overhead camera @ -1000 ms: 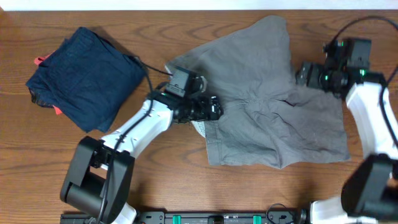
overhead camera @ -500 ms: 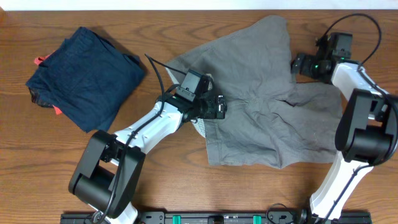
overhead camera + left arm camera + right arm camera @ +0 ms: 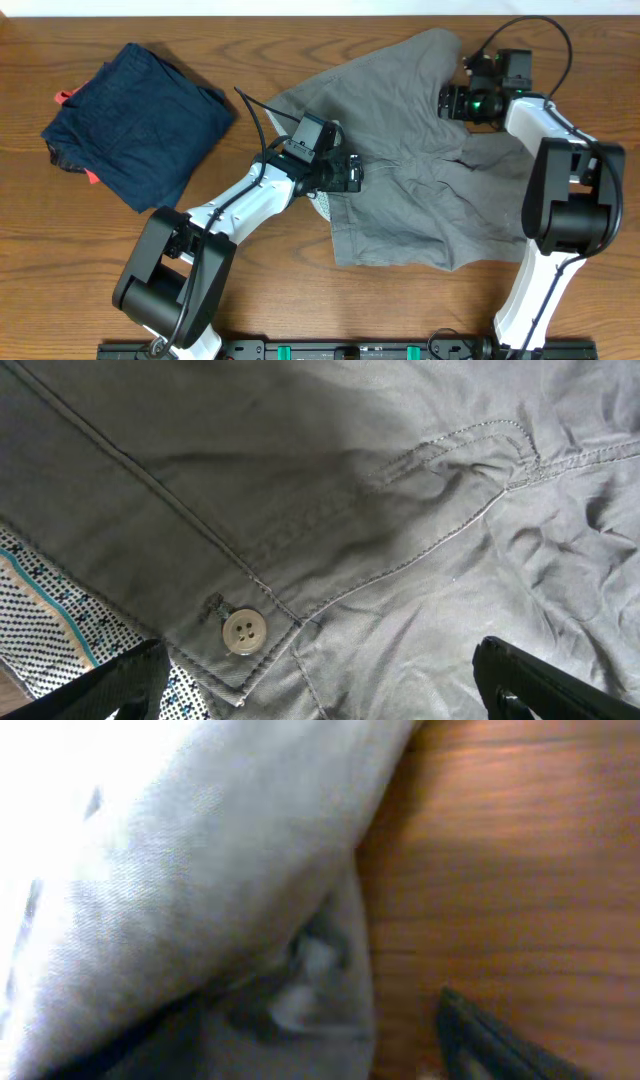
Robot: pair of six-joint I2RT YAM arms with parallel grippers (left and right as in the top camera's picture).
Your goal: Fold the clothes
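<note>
The right hand (image 3: 447,100) has swung up and left from the right side of the shorts (image 3: 420,190) and now sits at their upper right edge, beside the upper leg. Its arm (image 3: 565,190) has folded in, so that the elbow now hangs over the shorts' lower right corner. The left hand (image 3: 350,172) has barely moved and is still at the shorts' left edge.

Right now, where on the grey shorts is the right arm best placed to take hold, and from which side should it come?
Probably the free side edge of the upper leg of the grey shorts, approached from the right, over the table. That edge lies low on the wood beside the right end effector, letting a finger slide under.
</note>
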